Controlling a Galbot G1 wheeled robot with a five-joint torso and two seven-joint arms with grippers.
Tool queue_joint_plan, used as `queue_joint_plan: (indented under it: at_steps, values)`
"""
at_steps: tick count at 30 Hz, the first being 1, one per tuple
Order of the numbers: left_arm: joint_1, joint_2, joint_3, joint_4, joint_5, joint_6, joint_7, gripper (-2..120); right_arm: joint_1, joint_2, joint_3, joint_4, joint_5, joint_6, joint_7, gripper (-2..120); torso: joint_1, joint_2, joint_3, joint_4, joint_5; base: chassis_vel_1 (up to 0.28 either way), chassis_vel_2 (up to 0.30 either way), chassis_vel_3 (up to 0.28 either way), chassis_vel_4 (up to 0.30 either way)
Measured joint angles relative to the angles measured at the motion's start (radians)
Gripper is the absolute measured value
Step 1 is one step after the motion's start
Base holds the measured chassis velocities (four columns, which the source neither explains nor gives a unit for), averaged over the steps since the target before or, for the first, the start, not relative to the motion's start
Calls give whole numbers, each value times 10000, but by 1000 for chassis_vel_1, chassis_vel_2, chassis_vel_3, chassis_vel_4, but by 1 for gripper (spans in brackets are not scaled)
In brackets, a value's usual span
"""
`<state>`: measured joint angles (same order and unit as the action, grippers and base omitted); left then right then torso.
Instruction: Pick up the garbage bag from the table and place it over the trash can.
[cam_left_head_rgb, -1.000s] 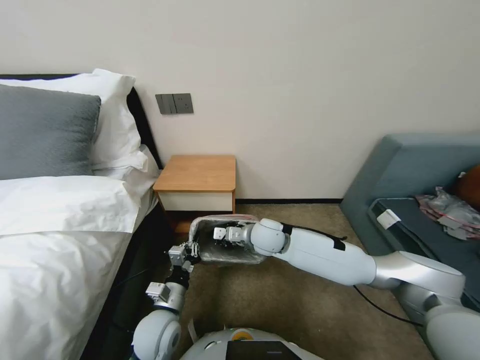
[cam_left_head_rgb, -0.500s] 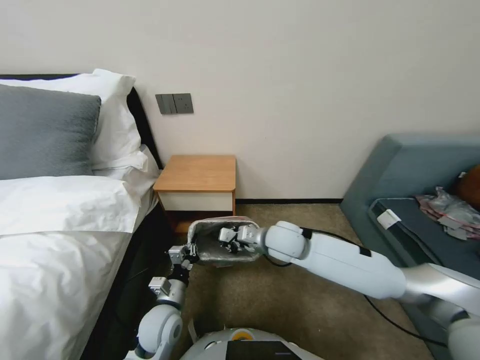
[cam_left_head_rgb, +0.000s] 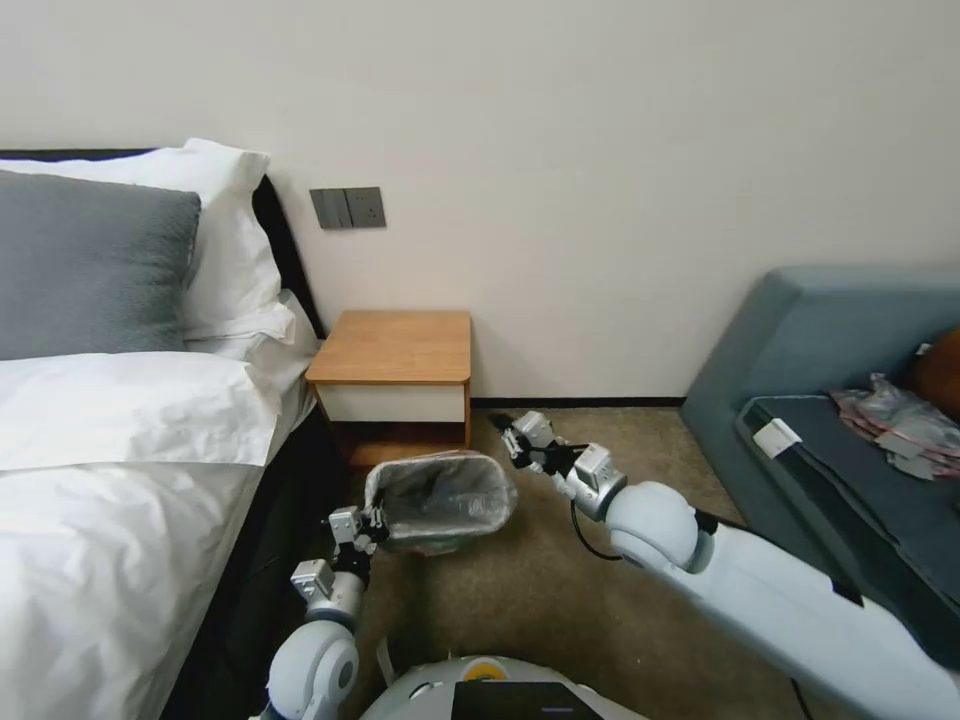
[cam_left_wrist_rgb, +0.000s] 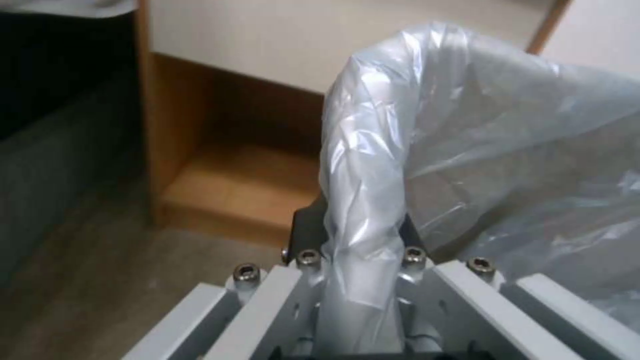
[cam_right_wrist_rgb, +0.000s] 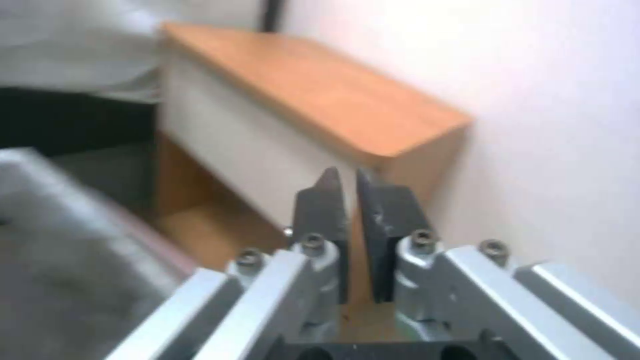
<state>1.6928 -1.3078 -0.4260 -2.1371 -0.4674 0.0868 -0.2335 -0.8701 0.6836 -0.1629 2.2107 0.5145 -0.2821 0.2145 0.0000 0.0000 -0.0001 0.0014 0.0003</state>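
Withdrawn from inside the trash can (cam_left_head_rgb: 440, 500) since a second ago: right gripper (cam_left_head_rgb: 522, 432), now raised beside the table's (cam_left_head_rgb: 395, 345) right front corner, just off the bin's far right corner, pads close together with a thin slit between them and nothing held. Largest down: pale bare wall; white bed (cam_left_head_rgb: 110, 450) with a grey pillow along the left; blue-grey sofa (cam_left_head_rgb: 830, 340) at right, cut off by the edge, with a heap of grey-pink bags (cam_left_head_rgb: 895, 410) on its seat; tan carpet (cam_left_head_rgb: 560, 590); then the wooden nightstand against the wall between bed and sofa. Hanging above the carpet just before the nightstand, the bin, lined with the garbage bag (cam_left_head_rgb: 445, 490), grey film spread inside and folded over the rim. At the bin's near left corner, left gripper (cam_left_head_rgb: 362, 523), clamped on a bunched fold of the bag (cam_left_wrist_rgb: 363, 200). Hidden by plastic: most of the bin's body, colour hard to make out. Blurred in the right wrist view: bag and bin.
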Motion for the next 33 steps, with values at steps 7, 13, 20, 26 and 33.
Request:
queue_joint_plan:
  at_steps: [7, 13, 20, 26, 33]
  values:
    - [-59, 225, 539, 35, -359, 652, -389, 3, -2881, 982, 2432, 60, -1271, 777, 972, 34, 0, 0, 0, -21, 3, 0, 0, 0, 0]
    - [150, 451, 716, 168, -466, 840, -559, 3, -4979, 1969, 3834, 272, -2443, 1488, 889, 54, 0, 0, 0, -15, 2, 0, 0, 0, 0]
    - [240, 589, 952, 175, -469, 964, -679, 3, -6605, 3326, 5035, 437, -3844, 2520, 846, 82, 0, 0, 0, -14, -4, 0, 0, 0, 0]
    - [172, 672, 1311, 182, -648, 1187, -981, 3, -7223, 3834, 5447, 606, -4134, 2714, 887, 99, 0, 0, 0, -14, -3, 0, 0, 0, 0]
    - [63, 642, 1652, 276, -654, 1404, -1205, 3, -7297, 3864, 5417, 736, -4171, 2630, 1073, 100, -1, 0, 0, -13, -3, 0, 0, 0, 0]
